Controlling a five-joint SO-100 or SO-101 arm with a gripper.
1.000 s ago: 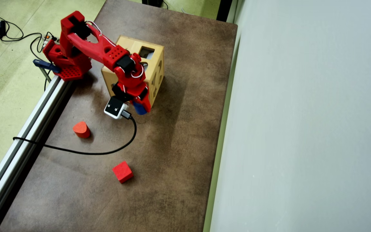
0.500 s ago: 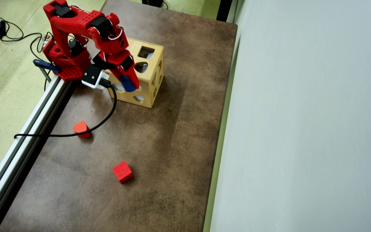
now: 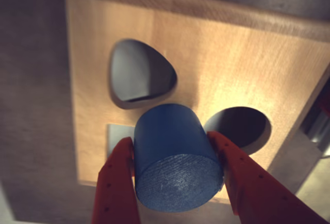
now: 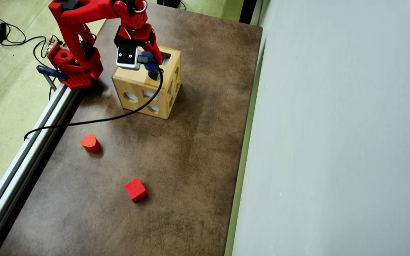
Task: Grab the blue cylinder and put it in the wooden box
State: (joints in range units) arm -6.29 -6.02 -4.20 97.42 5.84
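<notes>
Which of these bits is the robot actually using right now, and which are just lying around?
In use:
- blue cylinder, held in the gripper
- wooden box, below it

Lying about:
- red rounded block
- red cube
- black cable, which runs to the wrist camera

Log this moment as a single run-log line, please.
phase: carry over box | gripper: shut on blue cylinder | position: above wooden box top face, near round hole | cylinder not yet released
</notes>
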